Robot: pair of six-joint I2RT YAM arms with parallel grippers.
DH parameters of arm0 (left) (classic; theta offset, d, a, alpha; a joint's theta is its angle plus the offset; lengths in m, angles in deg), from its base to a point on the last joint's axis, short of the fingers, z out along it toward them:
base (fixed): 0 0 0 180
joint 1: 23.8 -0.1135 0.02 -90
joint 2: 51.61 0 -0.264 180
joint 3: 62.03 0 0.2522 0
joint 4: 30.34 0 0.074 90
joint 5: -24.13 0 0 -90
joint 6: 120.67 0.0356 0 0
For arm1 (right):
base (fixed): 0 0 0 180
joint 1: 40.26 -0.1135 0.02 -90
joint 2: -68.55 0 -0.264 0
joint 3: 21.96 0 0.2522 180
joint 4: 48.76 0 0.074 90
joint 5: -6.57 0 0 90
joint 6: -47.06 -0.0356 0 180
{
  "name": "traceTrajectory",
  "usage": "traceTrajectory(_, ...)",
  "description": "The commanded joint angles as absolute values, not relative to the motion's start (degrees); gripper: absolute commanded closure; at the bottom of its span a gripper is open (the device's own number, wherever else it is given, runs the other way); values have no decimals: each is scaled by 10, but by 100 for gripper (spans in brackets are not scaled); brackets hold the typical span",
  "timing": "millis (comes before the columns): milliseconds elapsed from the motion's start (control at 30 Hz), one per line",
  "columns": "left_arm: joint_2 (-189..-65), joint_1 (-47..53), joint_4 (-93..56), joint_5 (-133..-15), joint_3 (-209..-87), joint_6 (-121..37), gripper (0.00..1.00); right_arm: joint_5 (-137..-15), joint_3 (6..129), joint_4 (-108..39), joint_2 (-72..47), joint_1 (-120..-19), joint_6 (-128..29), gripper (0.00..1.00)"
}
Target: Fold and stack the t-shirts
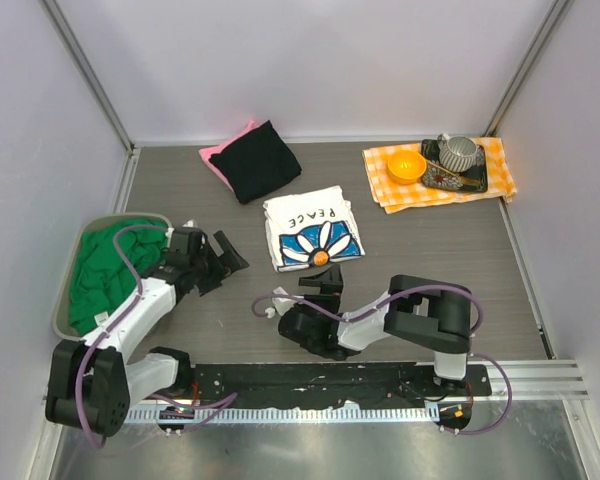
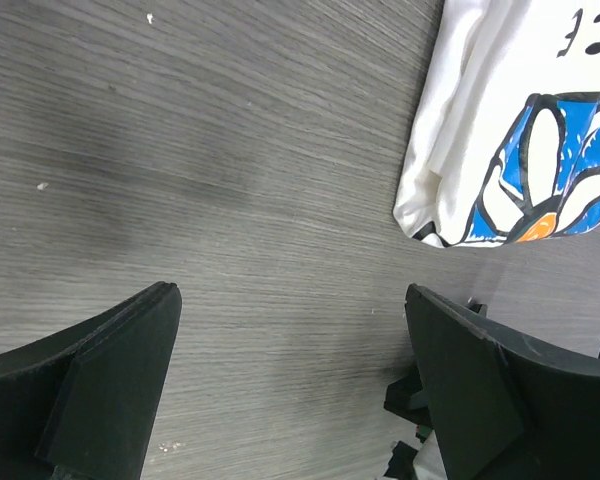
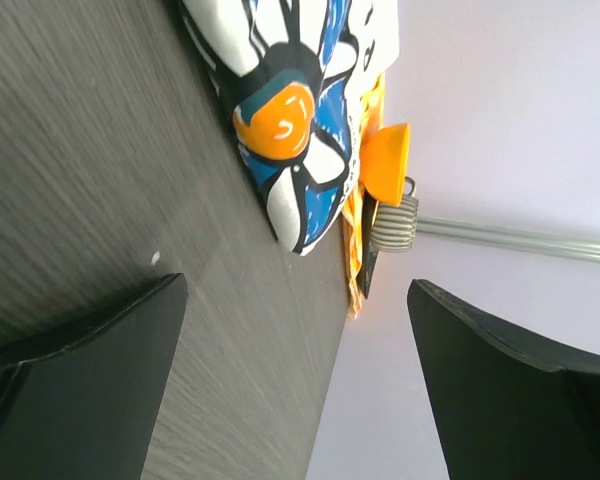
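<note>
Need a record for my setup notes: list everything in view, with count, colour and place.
daisy t-shirt: one, white with blue flower, folded, table centre
black t-shirt: one, black, folded, far side, on the pink one
pink t-shirt: one, pink, under the black one
green t-shirt: one, green, crumpled in the tub
tub: one, grey, left edge
checked cloth: one, orange and white, far right
bowl: one, orange, on the cloth
tray: one, dark, on the cloth
cup: one, grey, on the tray
table: one, grey wood-grain
left gripper: black, open, empty
right gripper: black, open, empty
</note>
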State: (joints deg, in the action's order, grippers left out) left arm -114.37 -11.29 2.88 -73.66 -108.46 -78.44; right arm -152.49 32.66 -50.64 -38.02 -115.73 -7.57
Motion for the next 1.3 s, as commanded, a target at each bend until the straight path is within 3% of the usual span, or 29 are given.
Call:
traceTrajectory(0,-1160,-119,-20,-753,-1082,-796,0,-1478,314,-705,-418,-1143,17,1)
traceTrajectory(600,-1264,-120,-95,-772,-1087,-825,0,-1304,420,-556,-429,-968,-77,7)
traceTrajectory(700,-1281,-121,-106,-775,-1087,-826,0,-1294,438,-537,-446,-965,-83,16)
traceTrajectory(800,-1290,-121,-110,-774,-1087,-825,0,-1283,452,-511,-454,-963,-96,42)
traceTrajectory(833,-1293,-122,-111,-775,-1087,-824,0,-1279,457,-507,-457,-961,-101,57)
traceTrajectory(1033,-1304,-125,-121,-778,-1091,-828,0,-1275,464,-493,-461,-957,-109,99)
traceTrajectory(1267,-1310,-125,-130,-788,-1086,-834,0,-1279,469,-428,-409,-961,-131,99)
